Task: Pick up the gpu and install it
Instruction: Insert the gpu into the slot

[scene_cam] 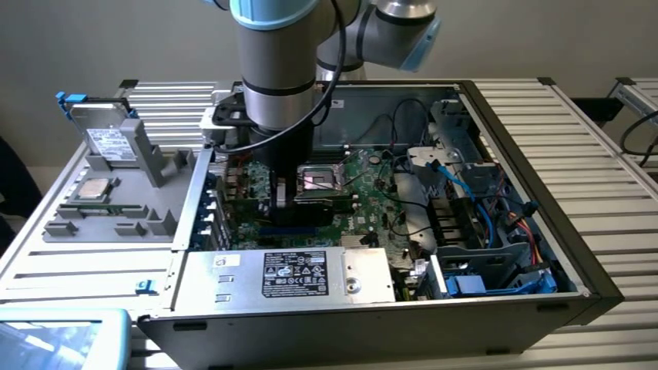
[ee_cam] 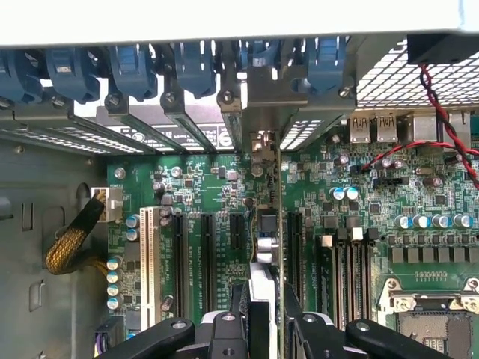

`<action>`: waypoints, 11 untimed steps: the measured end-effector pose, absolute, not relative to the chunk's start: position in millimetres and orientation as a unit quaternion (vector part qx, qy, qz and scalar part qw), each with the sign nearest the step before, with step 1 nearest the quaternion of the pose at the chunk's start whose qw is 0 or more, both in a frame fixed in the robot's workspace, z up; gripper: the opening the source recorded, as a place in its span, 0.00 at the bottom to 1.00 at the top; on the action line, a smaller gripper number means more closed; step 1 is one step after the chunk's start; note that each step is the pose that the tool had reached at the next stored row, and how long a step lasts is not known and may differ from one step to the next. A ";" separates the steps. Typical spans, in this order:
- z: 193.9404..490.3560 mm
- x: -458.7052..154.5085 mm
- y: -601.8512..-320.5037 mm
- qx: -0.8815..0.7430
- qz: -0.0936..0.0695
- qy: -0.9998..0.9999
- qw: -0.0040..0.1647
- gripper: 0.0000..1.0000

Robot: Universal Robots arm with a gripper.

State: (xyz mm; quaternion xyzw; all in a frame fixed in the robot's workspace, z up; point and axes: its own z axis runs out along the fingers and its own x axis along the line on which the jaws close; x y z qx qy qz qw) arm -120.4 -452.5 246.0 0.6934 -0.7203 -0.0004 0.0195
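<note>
**The gpu [ee_cam: 266, 243] clamped edge-on in the gripper [ee_cam: 264, 299], above the expansion slots**

In the wrist view we see the gpu upright and edge-on. It runs straight between the gripper's two black fingers [ee_cam: 238, 303], which press against its two faces (one finger per side, with no gap that we can make out). Its metal bracket [ee_cam: 262, 149] reaches towards the rear wall of the case, in line with the row of blue retaining clips [ee_cam: 135, 71]. The card stands over the green motherboard [ee_cam: 359, 224], among the long black expansion slots [ee_cam: 179, 247]. We cannot tell whether its lower edge sits in a slot.

In the exterior view the arm [scene_cam: 277, 69] comes down from twelve o'clock into the open computer case [scene_cam: 360, 324]. The gripper's end is just beside the CPU socket [scene_cam: 319, 181], at about eight o'clock from it. The power supply [scene_cam: 293, 274] lies at six o'clock from the socket. Outside the case, at nine o'clock from it, a grey fixture tray [scene_cam: 103, 223] carries a silver hard drive [scene_cam: 106, 140] standing upright and a processor chip [scene_cam: 95, 187] lying flat. Both are well apart from the gripper.
</note>
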 end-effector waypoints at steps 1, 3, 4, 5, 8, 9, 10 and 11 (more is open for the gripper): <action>246.1 -120.4 -452.4 0.693 0.000 -0.720 0.020 0.28; 246.0 -120.4 -452.4 0.693 0.000 -0.720 0.019 0.28; 246.0 -120.4 -452.4 0.693 0.000 -0.720 0.020 0.28; 246.0 -120.5 -452.1 0.694 0.000 -0.720 0.020 0.28; 245.8 -120.7 -451.5 0.693 0.002 -0.720 0.022 0.28; 245.8 -120.8 -451.5 0.693 0.002 -0.720 0.022 0.28; 245.7 -120.8 -451.4 0.693 0.002 -0.720 0.022 0.28; 245.6 -120.9 -451.4 0.693 0.002 -0.720 0.022 0.28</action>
